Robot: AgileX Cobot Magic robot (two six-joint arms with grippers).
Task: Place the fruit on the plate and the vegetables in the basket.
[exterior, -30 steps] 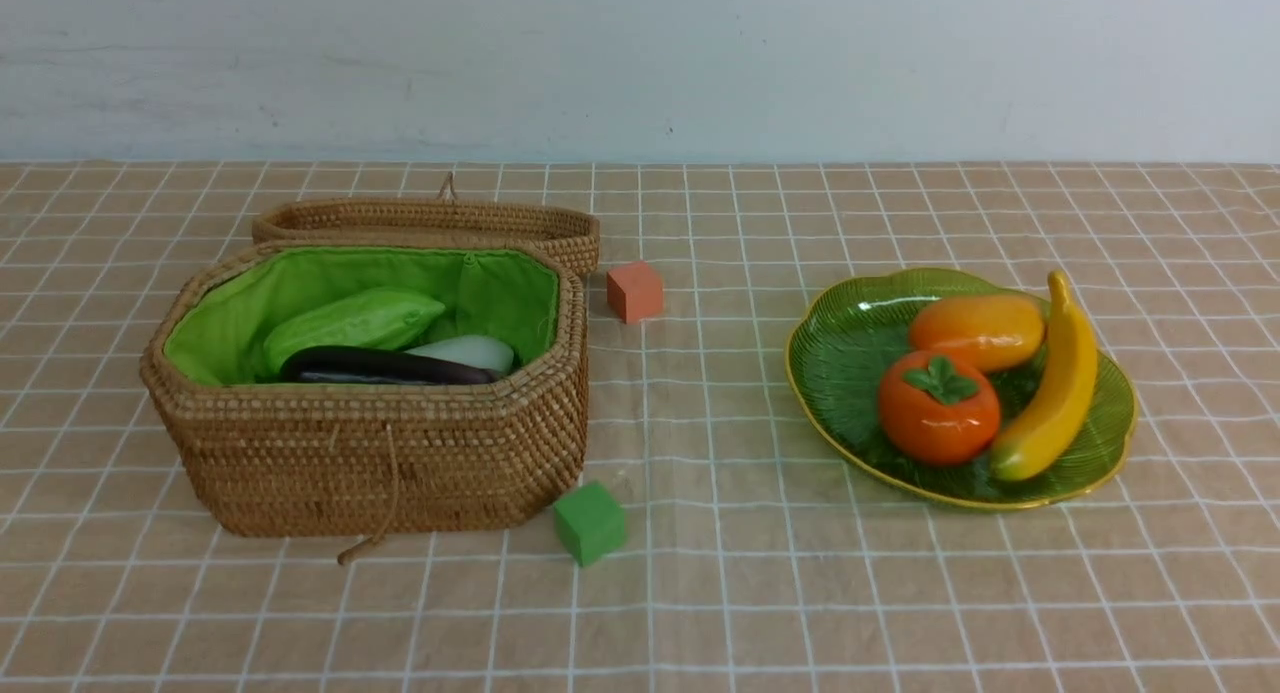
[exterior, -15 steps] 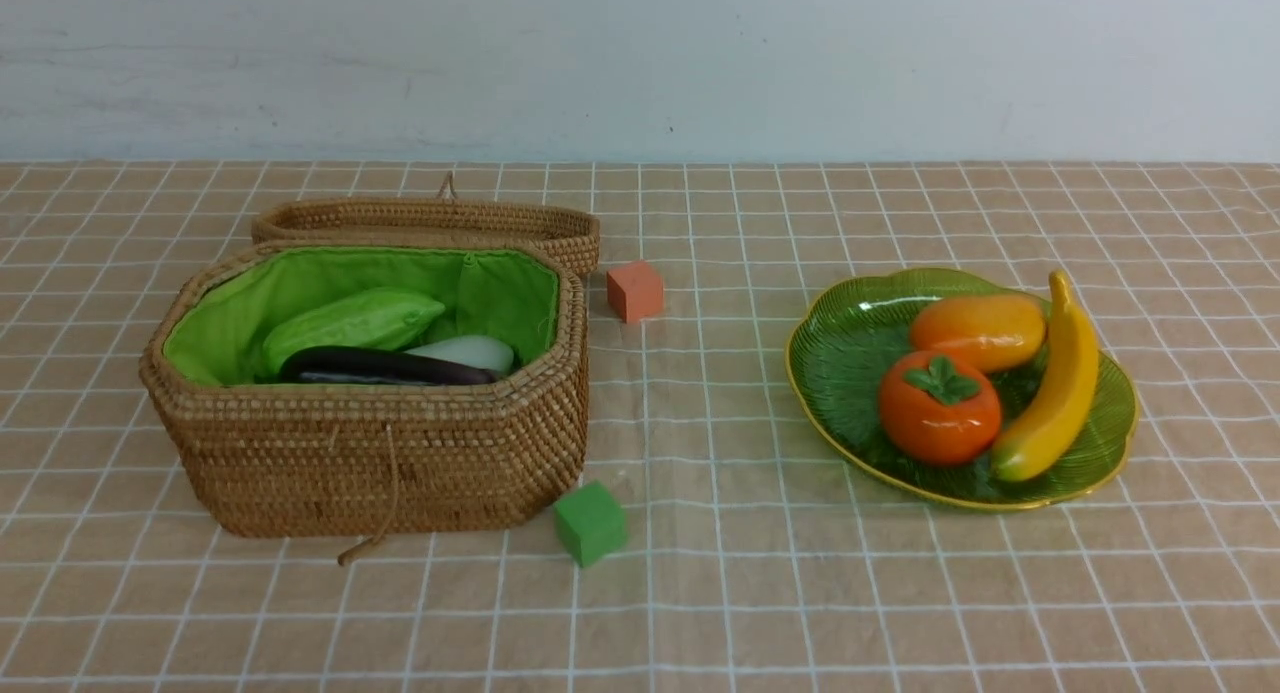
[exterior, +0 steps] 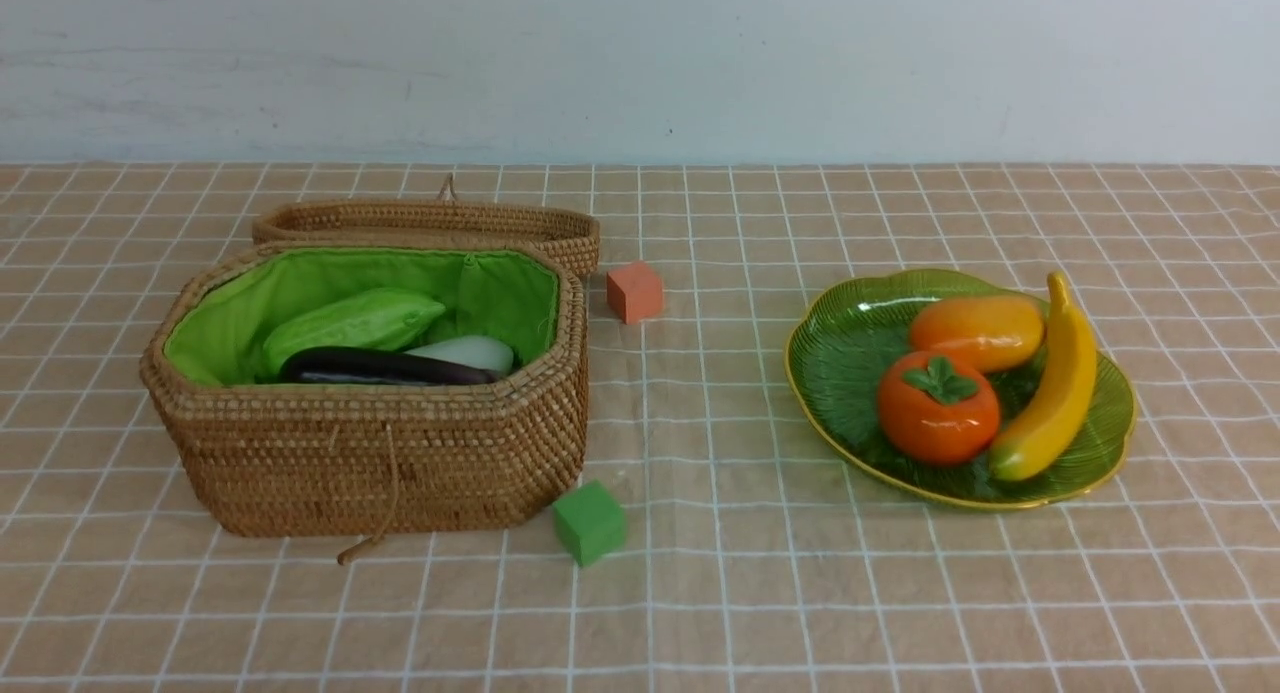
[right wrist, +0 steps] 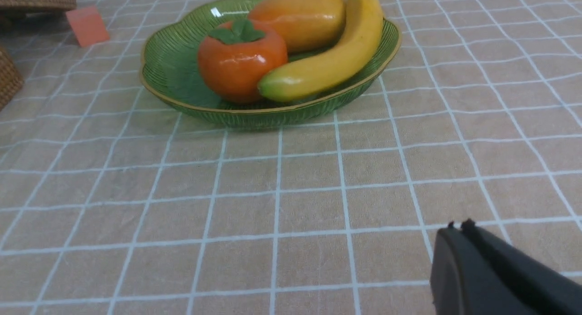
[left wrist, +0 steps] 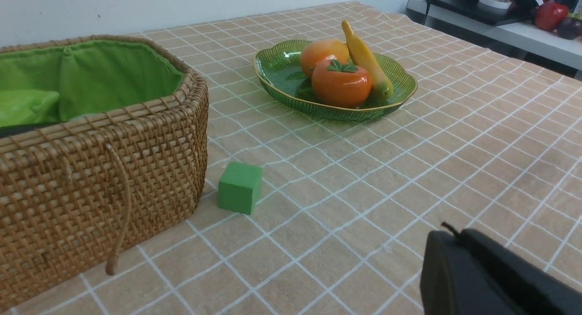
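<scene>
- The checked tan tablecloth (exterior: pixel 760 593) covers the whole work surface, up to a pale wall at the back.
- The wicker basket (exterior: pixel 380 463) stands on the robot's left with its woven lid (exterior: pixel 430 220) thrown back behind it; the green lining shows inside.
- The green ribbed plate (exterior: pixel 840 363) with its gold rim sits on the right, well apart from the basket.
- In the basket lie a light green ridged gourd (exterior: pixel 352 323), a dark purple eggplant (exterior: pixel 385 366) in front of it and a white radish (exterior: pixel 470 351) beside both (a carrot cannot be made out from any view).
- On the plate – a yellow banana (exterior: pixel 1050 388) along the right side, an orange-yellow mango (exterior: pixel 978 331) at the back and a persimmon (exterior: pixel 938 406) with a green leaf cap in front, all touching one another.
- The left gripper (left wrist: pixel 450 231) hangs low over bare cloth, jaws pressed together, holding nothing.
- The right gripper (right wrist: pixel 457 225) – likewise closed and empty – is well short of the plate.
- A green cube (exterior: pixel 589 522) sits just beside the basket's front corner.
- An orange cube (exterior: pixel 634 291) rests near the lid's end.
</scene>
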